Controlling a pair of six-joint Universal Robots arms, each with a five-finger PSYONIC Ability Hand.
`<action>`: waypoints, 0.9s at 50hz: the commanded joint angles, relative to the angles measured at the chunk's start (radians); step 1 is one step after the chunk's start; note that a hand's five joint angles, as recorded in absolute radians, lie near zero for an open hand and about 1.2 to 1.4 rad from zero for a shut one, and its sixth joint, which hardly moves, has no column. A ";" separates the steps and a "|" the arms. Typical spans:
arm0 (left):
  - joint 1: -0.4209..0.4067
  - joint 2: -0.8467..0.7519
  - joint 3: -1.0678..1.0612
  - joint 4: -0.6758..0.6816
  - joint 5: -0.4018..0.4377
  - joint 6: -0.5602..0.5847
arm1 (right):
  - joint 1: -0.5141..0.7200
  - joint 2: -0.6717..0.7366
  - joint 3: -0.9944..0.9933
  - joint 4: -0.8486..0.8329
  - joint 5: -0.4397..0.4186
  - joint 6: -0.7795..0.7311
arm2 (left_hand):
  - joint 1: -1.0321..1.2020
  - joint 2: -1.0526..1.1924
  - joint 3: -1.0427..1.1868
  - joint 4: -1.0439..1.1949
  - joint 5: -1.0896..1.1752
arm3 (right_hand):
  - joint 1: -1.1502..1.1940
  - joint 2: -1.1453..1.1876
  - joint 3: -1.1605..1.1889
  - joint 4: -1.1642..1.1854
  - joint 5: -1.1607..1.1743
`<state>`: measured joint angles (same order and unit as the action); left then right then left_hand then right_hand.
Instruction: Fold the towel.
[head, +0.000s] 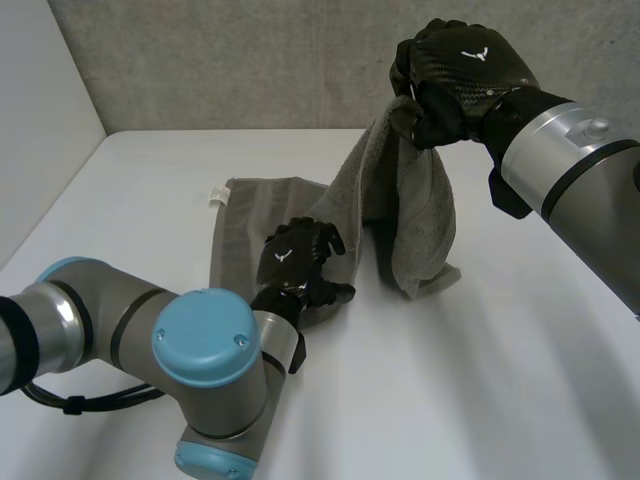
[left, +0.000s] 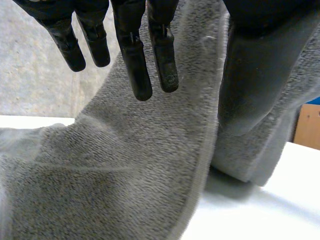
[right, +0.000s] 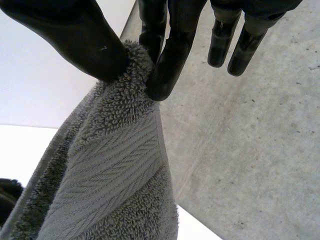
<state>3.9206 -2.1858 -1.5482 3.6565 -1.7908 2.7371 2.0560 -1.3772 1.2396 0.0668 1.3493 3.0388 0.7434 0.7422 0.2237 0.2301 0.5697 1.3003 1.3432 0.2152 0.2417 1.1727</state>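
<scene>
At upper right, the right hand (head: 455, 80) pinches a raised corner of the towel (head: 400, 200); mid-frame, the left hand (head: 295, 260) hovers open above the part spread over the counter (head: 480, 380). Best carry the corner across evenly.

Right hand (right: 75, 35) pinches towel (right: 115, 175) top – thumb against fingers (right: 172, 60) (others straight) – cloth hangs down, wall (right: 250, 150) behind.
</scene>
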 joint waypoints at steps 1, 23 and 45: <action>0.000 -0.048 0.020 0.072 -0.015 0.084 | 0.004 -0.013 0.020 0.001 -0.002 0.002 | 0.022 0.023 -0.049 -0.056 0.021 | 0.096 0.053 -0.041 -0.067 0.049; -0.023 -0.058 0.027 0.103 -0.027 0.104 | 0.001 -0.023 0.032 -0.002 -0.005 0.000 | 0.037 0.038 -0.049 -0.056 0.036 | 0.096 0.053 -0.041 -0.067 0.049; 0.135 0.129 -0.093 0.094 -0.006 0.274 | -0.134 0.185 0.153 0.004 0.011 -0.403 | -0.001 0.000 -0.049 -0.056 -0.002 | 0.096 0.053 -0.041 -0.067 0.049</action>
<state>3.9942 -2.1168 -1.6044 3.7516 -1.8211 2.9090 2.0028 -1.2901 1.3779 0.0708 1.3429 2.8137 0.7644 0.7720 0.2237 0.2301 0.5868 1.3003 1.3433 0.2151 0.2417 1.1727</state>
